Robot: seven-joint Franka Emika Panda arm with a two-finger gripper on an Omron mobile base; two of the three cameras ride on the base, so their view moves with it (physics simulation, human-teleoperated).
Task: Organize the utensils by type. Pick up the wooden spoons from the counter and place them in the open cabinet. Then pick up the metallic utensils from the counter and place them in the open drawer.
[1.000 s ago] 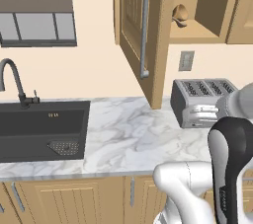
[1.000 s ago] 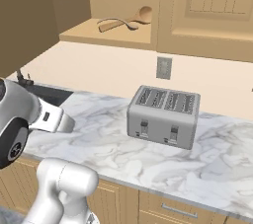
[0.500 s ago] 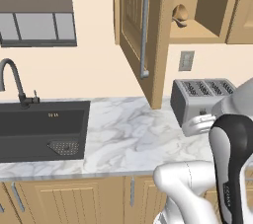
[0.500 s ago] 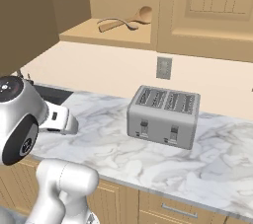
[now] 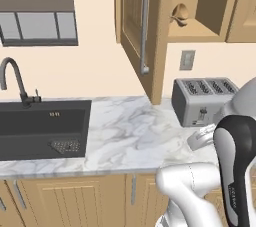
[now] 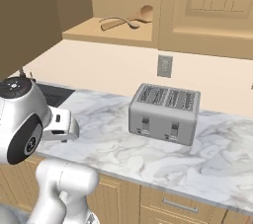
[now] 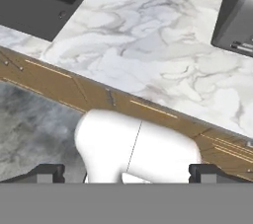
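Two wooden spoons lie on the shelf of the open cabinet. The large one has an oval bowl, and the shorter curved one is beside it. One spoon bowl shows behind the cabinet's swung-out door. My gripper is open and empty, its fingertips standing wide apart. It hangs in front of the counter, looking down over the counter edge at the cabinet fronts and floor. The metallic utensils and the open drawer are out of view.
A silver toaster stands on the marbled counter below a wall socket. A dark sink with a faucet lies at the left. Light-wood cabinet fronts run under the counter.
The arm's upper links have swung slightly near the counter's front edge. The jaws have stayed open, and the spoons, toaster and sink have not moved.
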